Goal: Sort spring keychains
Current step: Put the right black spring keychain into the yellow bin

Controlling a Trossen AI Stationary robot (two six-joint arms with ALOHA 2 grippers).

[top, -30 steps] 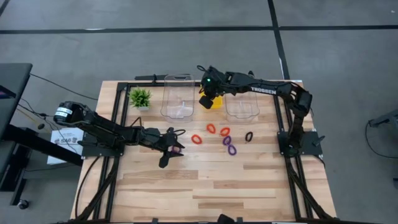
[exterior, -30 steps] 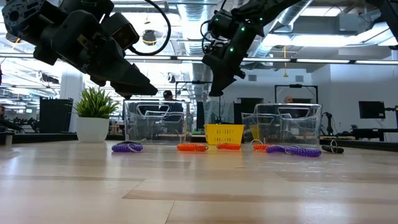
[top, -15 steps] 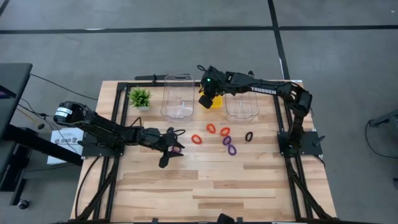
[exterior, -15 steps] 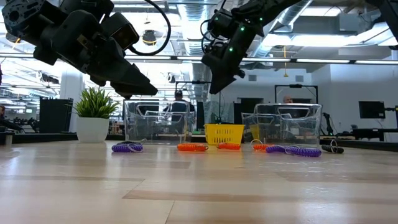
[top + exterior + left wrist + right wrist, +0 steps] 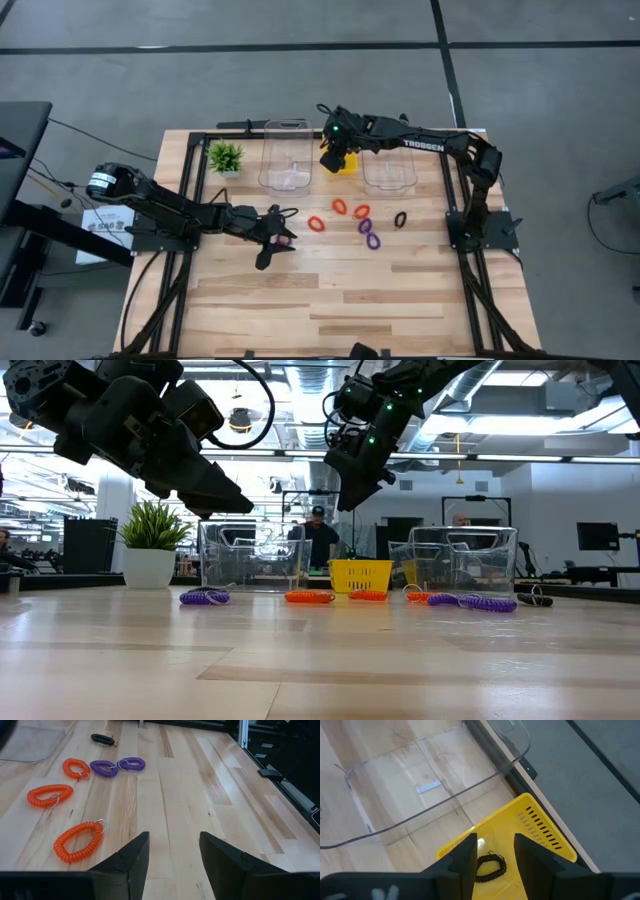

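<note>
Several spring keychains lie flat on the wooden table: three red ones (image 5: pixel 339 207), two purple ones (image 5: pixel 369 233) and a black one (image 5: pixel 400 219) in the middle. Another purple one (image 5: pixel 286 240) lies right beside my left gripper (image 5: pixel 270 243). My left gripper (image 5: pixel 172 845) is open and hovers above the table; the nearest red keychain (image 5: pixel 77 841) lies ahead of it. My right gripper (image 5: pixel 494 845) is open and hangs above the yellow basket (image 5: pixel 535 827). A black keychain (image 5: pixel 490 867) lies on the basket's floor, below the fingers.
Two clear bins (image 5: pixel 285 155) (image 5: pixel 388 160) stand at the far side with the yellow basket (image 5: pixel 347 166) between them. A small green plant (image 5: pixel 225 156) stands left of them. The near half of the table (image 5: pixel 350 300) is bare wood. A person (image 5: pixel 318 538) shows in the room behind.
</note>
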